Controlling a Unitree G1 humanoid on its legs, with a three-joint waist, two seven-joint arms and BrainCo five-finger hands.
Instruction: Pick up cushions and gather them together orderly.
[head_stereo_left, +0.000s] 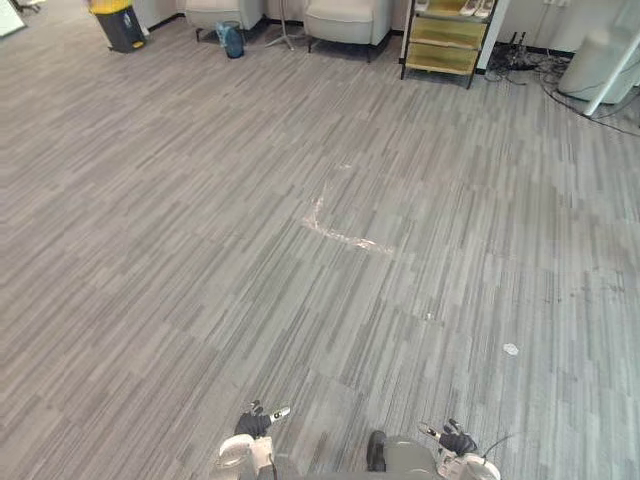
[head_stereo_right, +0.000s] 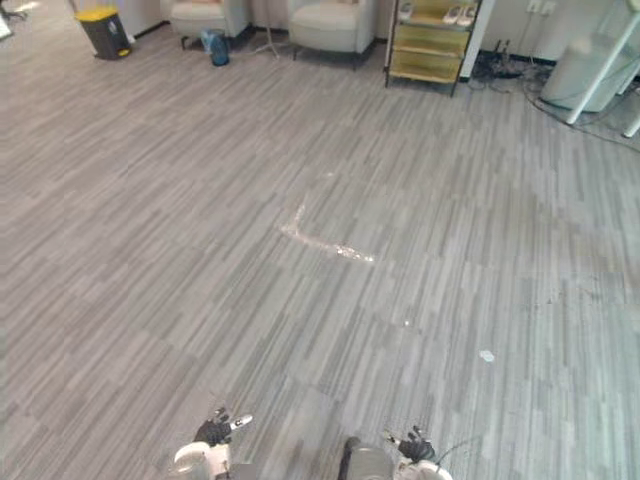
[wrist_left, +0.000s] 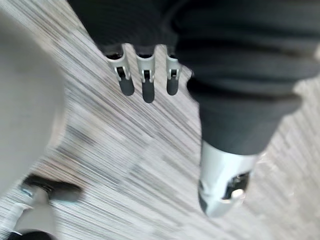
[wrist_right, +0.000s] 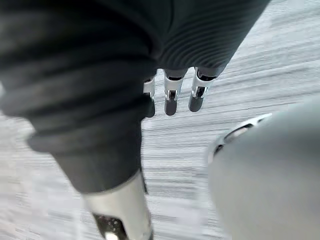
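Observation:
My left hand (head_stereo_left: 255, 423) hangs low at the bottom edge of the head views, over bare grey striped carpet (head_stereo_left: 300, 300). Its fingers (wrist_left: 145, 80) are straight and relaxed, with the thumb (wrist_left: 222, 185) apart and nothing held. My right hand (head_stereo_left: 455, 438) hangs at the bottom right in the same way. Its fingers (wrist_right: 171, 95) point down at the carpet, also open, with nothing in them.
Two pale armchairs (head_stereo_left: 347, 20) stand along the far wall, with a blue container (head_stereo_left: 232, 40) in front of the left one. A yellow-lidded bin (head_stereo_left: 118, 22) is at the far left. A wooden shelf (head_stereo_left: 447, 35), floor cables (head_stereo_left: 560, 75) and a white unit (head_stereo_left: 600, 60) are at the far right. A shiny tape mark (head_stereo_left: 340, 235) crosses mid-floor.

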